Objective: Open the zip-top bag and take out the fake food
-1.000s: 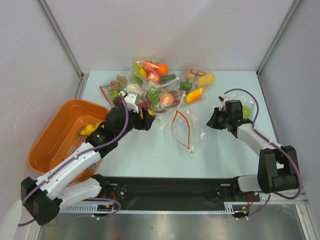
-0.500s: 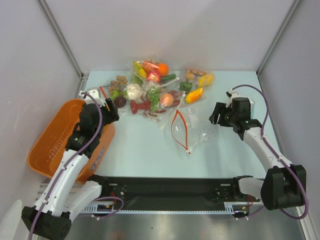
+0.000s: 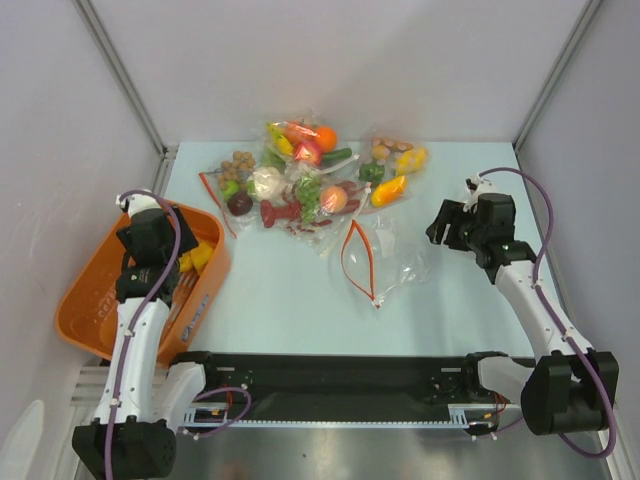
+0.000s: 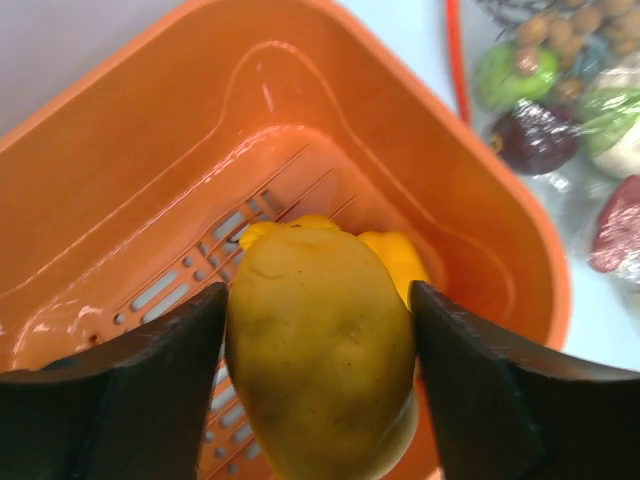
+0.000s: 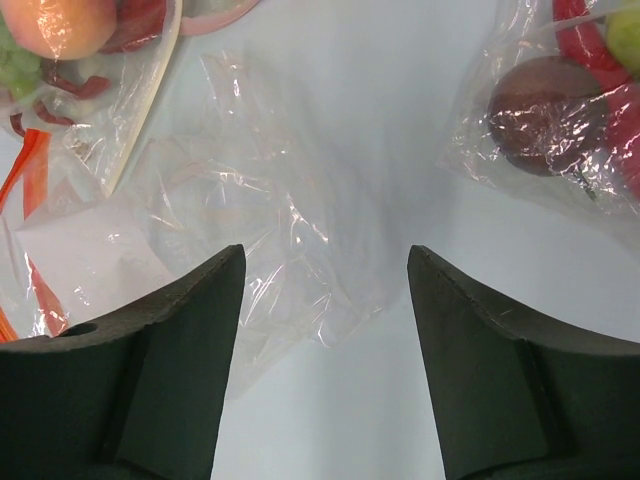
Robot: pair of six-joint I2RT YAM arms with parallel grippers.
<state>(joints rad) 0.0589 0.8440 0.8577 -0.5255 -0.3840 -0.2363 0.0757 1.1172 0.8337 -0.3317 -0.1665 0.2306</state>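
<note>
The zip-top bag [image 3: 385, 262] lies flat and crumpled on the table, its orange-red zip strip [image 3: 355, 255] gaping in a loop. In the right wrist view the bag [image 5: 250, 230] is just ahead of my right gripper [image 5: 323, 250], which is open and holds nothing. From above, that right gripper [image 3: 445, 225] hovers just right of the bag. My left gripper [image 4: 318, 288] is opening around a yellow fake food piece [image 4: 320, 360] above the orange basket [image 4: 150, 150]. More yellow pieces [image 3: 195, 258] lie in the basket.
A heap of other clear bags with toy fruit and vegetables [image 3: 300, 180] fills the far middle of the table. Another filled bag [image 5: 560, 110] lies right of my right fingers. The orange basket [image 3: 90, 290] hangs over the table's left edge.
My left arm has swung from the heap of bags leftward to over the basket, carrying the yellow piece. My right gripper has opened and drawn back to the right, away from the zip-top bag.
</note>
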